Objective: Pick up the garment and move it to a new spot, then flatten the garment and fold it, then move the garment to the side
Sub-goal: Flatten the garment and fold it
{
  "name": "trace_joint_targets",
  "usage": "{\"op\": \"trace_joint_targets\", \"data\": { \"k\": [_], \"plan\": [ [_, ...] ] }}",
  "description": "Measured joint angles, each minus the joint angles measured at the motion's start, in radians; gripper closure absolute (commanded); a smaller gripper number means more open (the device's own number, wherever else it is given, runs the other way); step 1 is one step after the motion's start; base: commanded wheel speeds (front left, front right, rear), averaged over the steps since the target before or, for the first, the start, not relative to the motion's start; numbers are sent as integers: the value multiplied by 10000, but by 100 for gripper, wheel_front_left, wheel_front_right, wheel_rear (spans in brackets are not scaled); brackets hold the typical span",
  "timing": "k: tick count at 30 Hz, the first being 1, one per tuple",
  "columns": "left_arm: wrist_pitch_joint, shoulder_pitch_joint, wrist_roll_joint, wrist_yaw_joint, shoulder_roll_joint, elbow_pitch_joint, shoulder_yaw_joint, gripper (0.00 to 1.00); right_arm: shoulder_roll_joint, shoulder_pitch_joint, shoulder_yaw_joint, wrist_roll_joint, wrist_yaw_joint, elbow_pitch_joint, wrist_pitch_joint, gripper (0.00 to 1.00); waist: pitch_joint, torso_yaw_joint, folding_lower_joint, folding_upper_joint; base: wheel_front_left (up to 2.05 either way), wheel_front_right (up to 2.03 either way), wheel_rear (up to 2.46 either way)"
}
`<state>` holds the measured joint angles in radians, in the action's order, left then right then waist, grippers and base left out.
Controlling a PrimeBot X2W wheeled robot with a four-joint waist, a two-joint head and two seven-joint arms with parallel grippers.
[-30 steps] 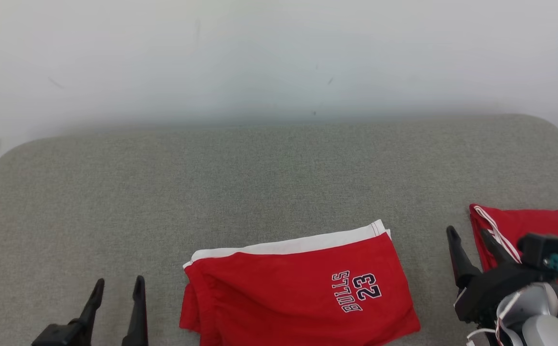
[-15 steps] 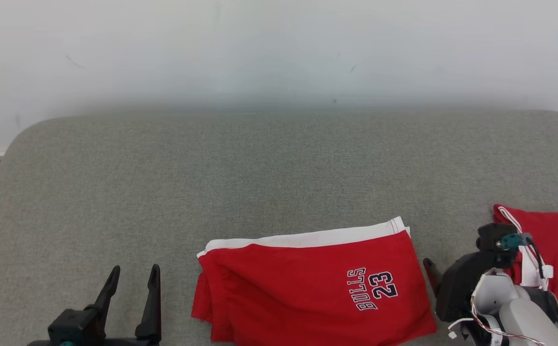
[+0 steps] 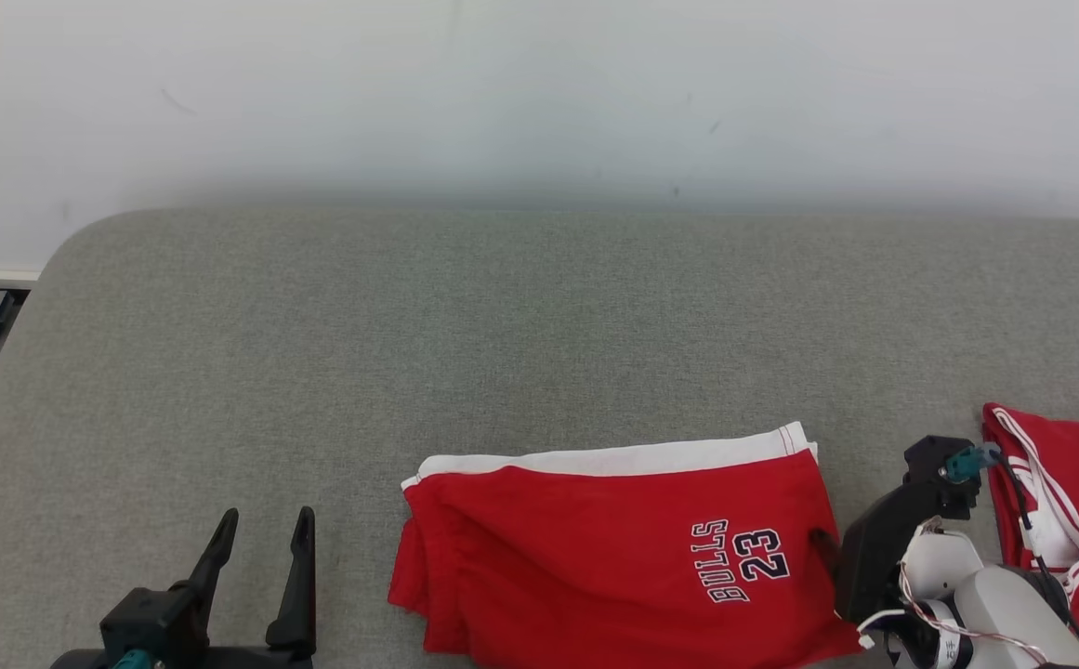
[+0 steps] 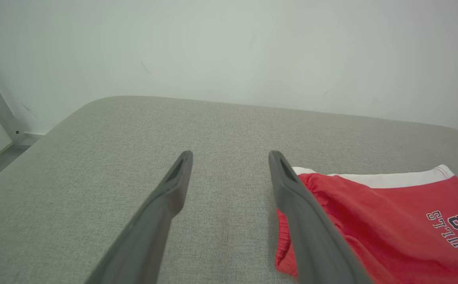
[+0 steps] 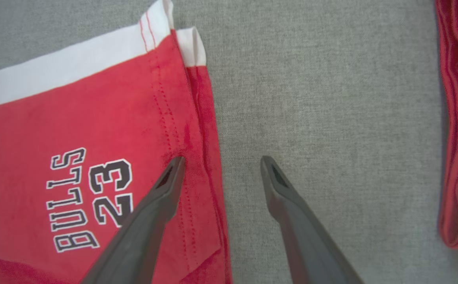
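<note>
Low at the right of the head view, reaching down with the right gripper (image 5: 221,159) over the right-hand edge of the garment (image 3: 613,557) — folded red shorts with a white band along the top edge and "BULLS 23" printed near the right end. Holding the jaws wide apart and gripping nothing. Straddling the stitched side hem in the right wrist view: poising one finger (image 5: 161,197) over red cloth just beside the number, the other over bare grey. Not revealing whether either tip is pressing on anything.

Finding the garment lying flat on the grey padded surface (image 3: 502,353), low and right of centre in the head view, running off the bottom edge of the frame.

Hovering the left gripper (image 3: 267,520) at lower left, apart from the cloth, jaws likewise parted wide and empty, fingers pointing up the frame. Catching the gathered left end of the shorts near its right-hand finger in the left wrist view.

Leaving a strip of bare grey between the shorts and a second red garment (image 3: 1078,502) with white stripes at the far right edge. Offering open grey across the whole upper and left part of the surface — running up to its rounded far edge against the white wall (image 3: 539,93).
</note>
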<state>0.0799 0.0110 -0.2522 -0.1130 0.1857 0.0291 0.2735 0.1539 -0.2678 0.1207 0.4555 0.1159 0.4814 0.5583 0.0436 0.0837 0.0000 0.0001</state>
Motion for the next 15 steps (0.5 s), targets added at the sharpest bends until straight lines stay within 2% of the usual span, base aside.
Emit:
{"op": "trace_joint_targets", "data": {
  "k": [8, 10, 11, 12, 13, 14, 15],
  "plan": [
    [0, -5, -2, 86, 15, 54, 8, 0, -73, -353, -71, 0, 73, 236, 332, 7, 70, 190, -1, 0, 0, 0, 0],
    [0, -6, -4, 84, 25, 96, -23, 0, -178, -391, -31, 0, 73, 403, 487, 12, 92, 223, -1, 0, 0, 0, 0],
    [0, -6, -4, 84, 29, 107, -25, 0, -217, -423, -8, 0, 73, 433, 504, 25, 96, 233, -1, 0, 0, 0, 0],
    [2, -6, -6, 84, 29, 119, -25, 0, -236, -470, 2, 0, 73, 472, 562, 43, 99, 242, -1, -1, 0, 0, 0],
    [4, -6, -6, 84, 33, 127, -29, 0, -245, -500, 4, 2, 73, 499, 593, 55, 102, 250, -1, 0, 0, 0, 0],
    [13, -7, -8, 84, 38, 130, -33, 0, -251, -501, 4, 2, 73, 523, 598, 55, 103, 258, -1, 0, 0, 0, 0],
    [13, -9, -8, 84, 38, 134, -35, 0, -257, -501, 2, 0, 73, 562, 650, 60, 105, 264, -1, 0, 0, 0, 0]
  ]
}}
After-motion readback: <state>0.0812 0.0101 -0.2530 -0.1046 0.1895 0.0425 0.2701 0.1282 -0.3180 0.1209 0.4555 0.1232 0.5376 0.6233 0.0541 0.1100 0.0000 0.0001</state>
